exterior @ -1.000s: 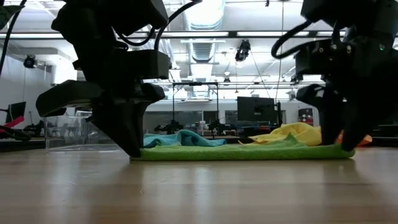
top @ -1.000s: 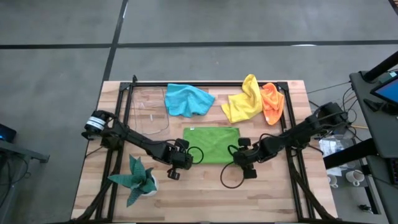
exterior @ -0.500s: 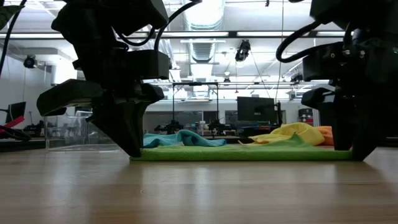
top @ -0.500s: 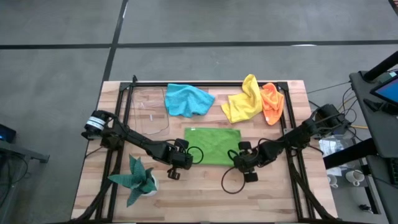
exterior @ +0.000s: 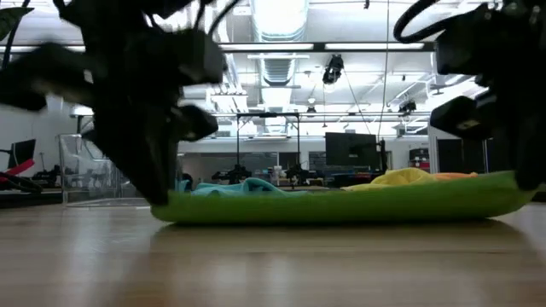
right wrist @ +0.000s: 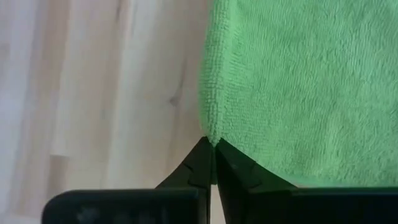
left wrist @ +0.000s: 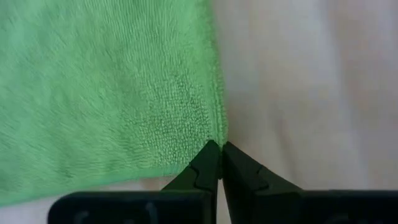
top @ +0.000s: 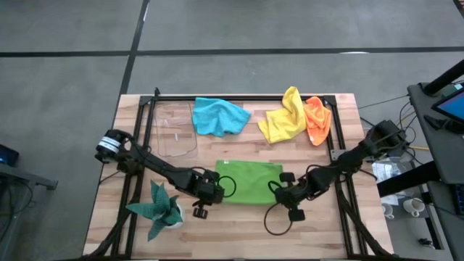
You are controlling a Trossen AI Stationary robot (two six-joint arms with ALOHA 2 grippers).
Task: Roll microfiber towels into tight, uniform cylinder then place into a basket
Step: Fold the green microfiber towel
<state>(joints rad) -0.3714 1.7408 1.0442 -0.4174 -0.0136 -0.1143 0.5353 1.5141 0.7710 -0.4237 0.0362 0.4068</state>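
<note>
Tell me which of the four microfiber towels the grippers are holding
The lime green microfiber towel, spread flat, pinched at its near corners by both grippers; the blue, yellow and orange ones lie crumpled, untouched.

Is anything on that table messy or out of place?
Only mildly. The yellow towel and orange towel lie crumpled and overlapping at the far right, and the blue towel is rumpled beside the clear basket. The green towel is flat, each near corner pinched by the left gripper and right gripper.

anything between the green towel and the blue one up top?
Nothing. In the high view only bare table separates the lime green towel from the blue towel; the clear basket sits off to the side.
</note>
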